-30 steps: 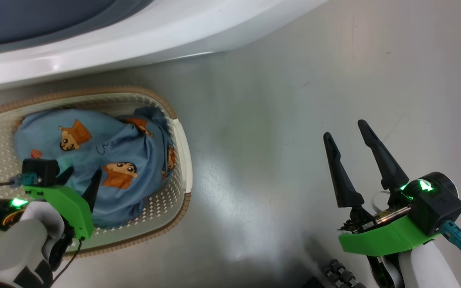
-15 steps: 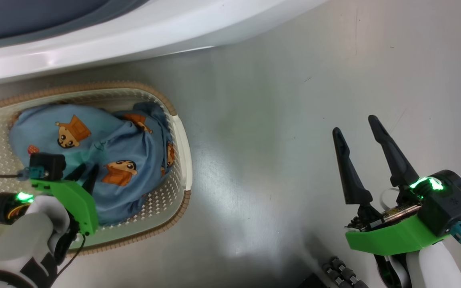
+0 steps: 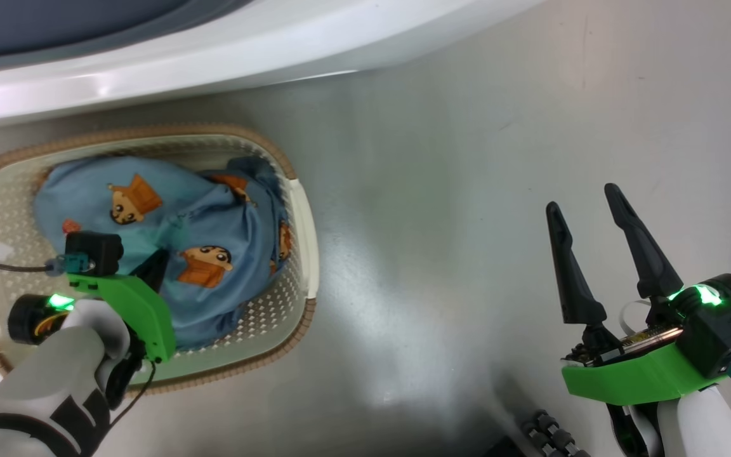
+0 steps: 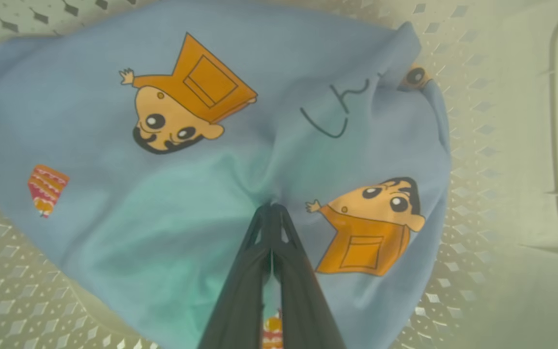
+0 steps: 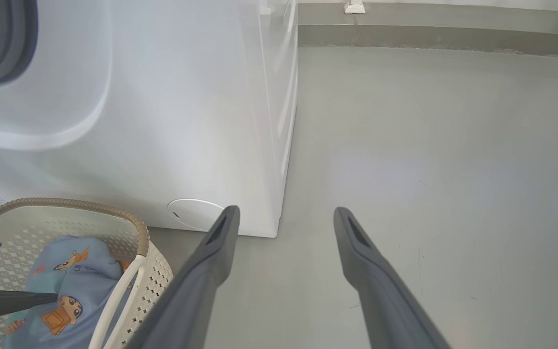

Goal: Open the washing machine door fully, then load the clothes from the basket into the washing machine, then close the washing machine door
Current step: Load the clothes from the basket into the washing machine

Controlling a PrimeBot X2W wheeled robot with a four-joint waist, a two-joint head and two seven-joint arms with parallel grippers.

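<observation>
Left wrist view: a small fold near the middle of the clothes (image 4: 201,145) is being pinched by the clenched left gripper (image 4: 271,208), the bundle lying inside the basket (image 4: 502,160) and reaching close to its handle edge. In the head view the basket is being carried by the floor (image 3: 467,190), just beside the washing machine (image 3: 213,51), while the right gripper (image 3: 582,197) is being held released over bare floor, well apart. Only a thin pleat is being gripped, so the fabric is judged likely to slip out during lifting, or a trailing hem may be snagged on the rim and the light basket dragged along.
</observation>
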